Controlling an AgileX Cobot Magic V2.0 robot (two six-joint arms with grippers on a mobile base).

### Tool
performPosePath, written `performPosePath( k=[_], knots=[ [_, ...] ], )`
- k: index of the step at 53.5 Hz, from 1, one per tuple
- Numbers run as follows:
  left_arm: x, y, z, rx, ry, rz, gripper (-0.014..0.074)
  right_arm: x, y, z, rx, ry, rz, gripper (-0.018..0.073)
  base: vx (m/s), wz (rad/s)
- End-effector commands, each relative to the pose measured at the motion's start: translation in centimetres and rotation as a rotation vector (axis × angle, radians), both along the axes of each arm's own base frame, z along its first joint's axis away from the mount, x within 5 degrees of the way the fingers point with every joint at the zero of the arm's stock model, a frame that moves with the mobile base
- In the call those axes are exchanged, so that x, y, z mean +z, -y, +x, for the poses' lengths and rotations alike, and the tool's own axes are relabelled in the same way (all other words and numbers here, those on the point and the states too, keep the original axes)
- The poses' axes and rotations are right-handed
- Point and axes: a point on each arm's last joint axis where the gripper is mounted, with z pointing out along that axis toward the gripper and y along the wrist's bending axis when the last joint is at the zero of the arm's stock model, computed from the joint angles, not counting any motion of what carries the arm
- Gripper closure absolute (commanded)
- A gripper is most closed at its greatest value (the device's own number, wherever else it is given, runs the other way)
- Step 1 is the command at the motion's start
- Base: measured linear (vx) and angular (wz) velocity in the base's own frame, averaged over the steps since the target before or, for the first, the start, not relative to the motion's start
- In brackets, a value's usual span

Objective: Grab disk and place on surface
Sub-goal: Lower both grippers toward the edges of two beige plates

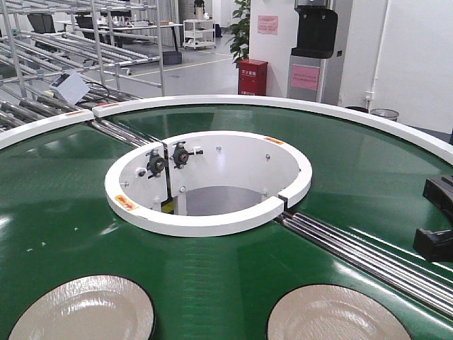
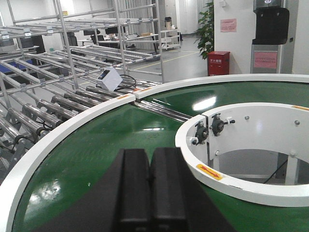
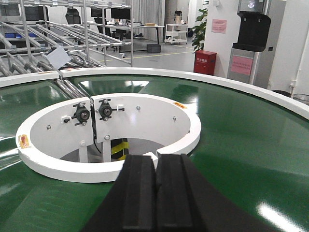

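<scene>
Two pale, shiny disks with dark rims lie on the green belt at the near edge of the front view, one on the left [image 1: 83,310] and one on the right [image 1: 329,315]. Neither wrist view shows a disk. My left gripper [image 2: 150,154] is shut with nothing in it, above the belt beside the white inner ring [image 2: 227,181]. My right gripper [image 3: 155,160] is also shut and empty, pointing at the gap in that ring [image 3: 159,154]. The surface is in view.
The green ring-shaped belt [image 1: 64,212] runs round a white-walled central opening [image 1: 212,223], inside a white outer rim [image 1: 212,101]. Steel rollers [image 1: 368,255] cross the belt at right. Black parts [image 1: 437,216] stick in at the right edge. Roller racks [image 2: 58,96] stand behind at left.
</scene>
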Motion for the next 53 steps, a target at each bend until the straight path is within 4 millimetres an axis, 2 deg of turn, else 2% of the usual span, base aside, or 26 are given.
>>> performPosePath(
  k=[1,8,14,21,27,31,38,45,53],
  knots=[
    [1.9,0.2,-0.4,-0.008,0.112,0.008,0.0468,2.3,0.1,-0.4,0.003,0.143,0.007,0.0365,0.00,0.00],
    [1.8,0.2,-0.4,-0.008,0.104,0.007,0.0320,2.3,0.1,-0.4,0.003,0.143,0.007,0.0135,0.00,0.00],
    [1.7,0.2,-0.4,-0.008,0.099,0.008,0.0152,2.3,0.1,-0.4,0.003,0.144,0.008,-0.0050,0.00,0.00],
    [1.6,0.2,-0.2,-0.008,0.092,0.008,0.0031,2.3,0.1,-0.4,0.003,0.143,0.008,-0.0158,0.00,0.00],
    [1.5,0.1,0.0,-0.009,0.083,0.001,0.0011,2.2,0.1,-0.4,0.003,0.126,0.057,-0.0161,0.00,0.00],
    [1.4,0.2,0.0,-0.019,0.076,-0.079,0.0013,2.1,0.1,-0.4,0.001,0.088,0.123,-0.0148,0.00,0.00],
    [0.3,0.4,0.4,-0.039,-0.030,-0.180,0.0020,1.4,0.0,0.3,-0.020,-0.140,0.174,-0.0096,0.00,0.00],
    [-2.2,0.5,2.7,-0.061,-0.229,-0.271,0.0043,0.3,-0.4,1.9,-0.026,-0.332,0.148,-0.0031,0.00,0.00],
    [-6.3,1.2,6.5,-0.142,-0.476,-0.375,0.0078,-1.6,-1.7,4.3,0.036,-0.554,0.163,0.0020,0.00,0.00]
  ],
)
